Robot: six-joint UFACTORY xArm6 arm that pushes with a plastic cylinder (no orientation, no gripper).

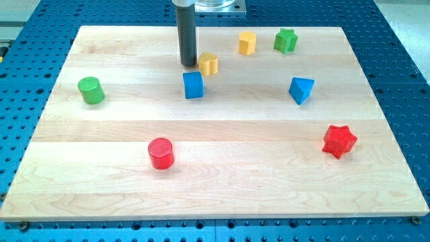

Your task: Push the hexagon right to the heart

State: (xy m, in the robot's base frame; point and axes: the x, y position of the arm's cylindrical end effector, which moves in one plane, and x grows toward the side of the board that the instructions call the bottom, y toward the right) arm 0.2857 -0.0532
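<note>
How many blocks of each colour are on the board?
Yellow: 2, the heart and the hexagon
Green: 2, the cylinder and the star
Blue: 2, the cube and the wedge-like one
Red: 2, the cylinder and the star
Total: 8

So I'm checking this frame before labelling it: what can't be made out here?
- Camera view: the rod's upper part and the arm are cut off by the top edge.
- My tip sits beside the yellow heart; contact cannot be told.
- Yellow hexagon: too small to count its sides.
</note>
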